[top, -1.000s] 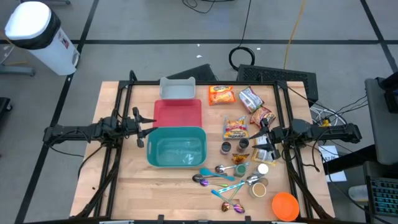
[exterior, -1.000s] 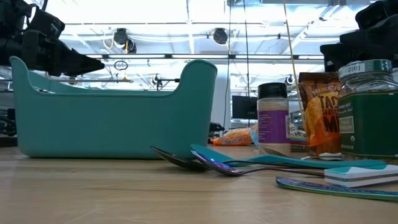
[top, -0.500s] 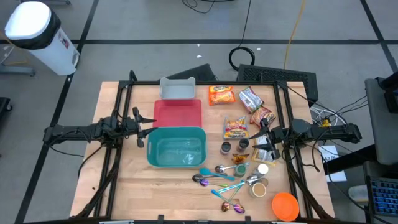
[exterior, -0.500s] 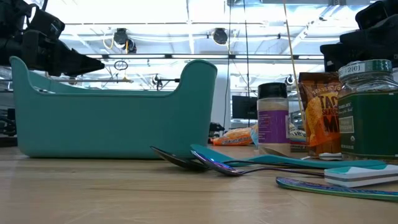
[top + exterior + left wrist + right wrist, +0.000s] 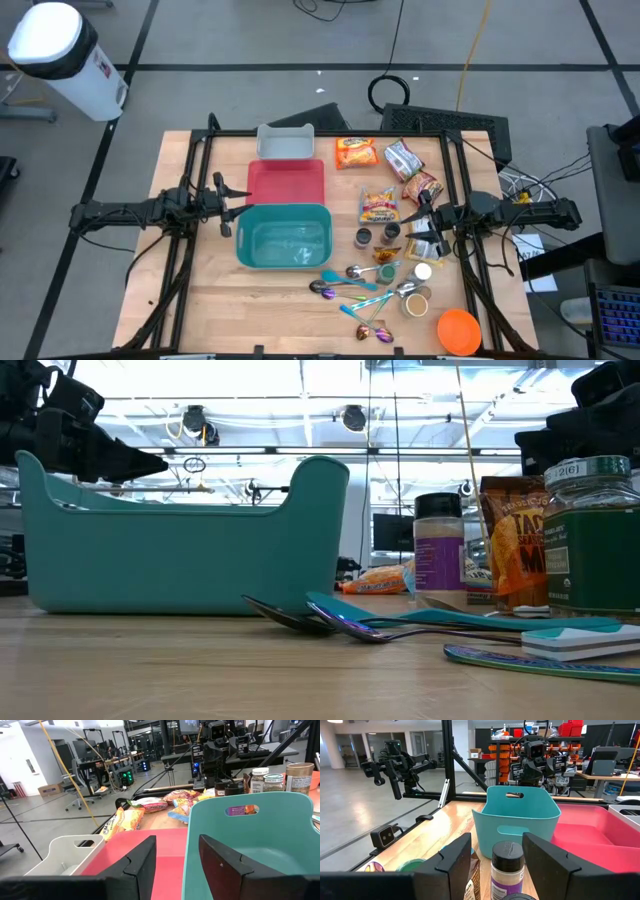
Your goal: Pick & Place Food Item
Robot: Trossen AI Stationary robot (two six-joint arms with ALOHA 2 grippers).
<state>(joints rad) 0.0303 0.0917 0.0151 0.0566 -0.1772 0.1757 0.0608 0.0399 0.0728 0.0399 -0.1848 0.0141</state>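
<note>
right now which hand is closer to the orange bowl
Right. The right hand hangs over the jars at the table's right side, with the orange bowl at the near right corner on its side. The left hand sits far across, beyond the teal bin.

A teal bin (image 5: 285, 240), a red tray (image 5: 287, 183) and a pale grey-white bin (image 5: 286, 142) sit in a row on the light wood table (image 5: 200, 290). The snack packets (image 5: 378, 207) are orange and yellow, one by the jars (image 5: 515, 540) orange-brown, and a bright orange bowl (image 5: 459, 330) sits near the corner. The spoons (image 5: 350, 285) look teal, silver and perhaps iridescent purple, beside a green-labelled jar (image 5: 590, 545).
</note>
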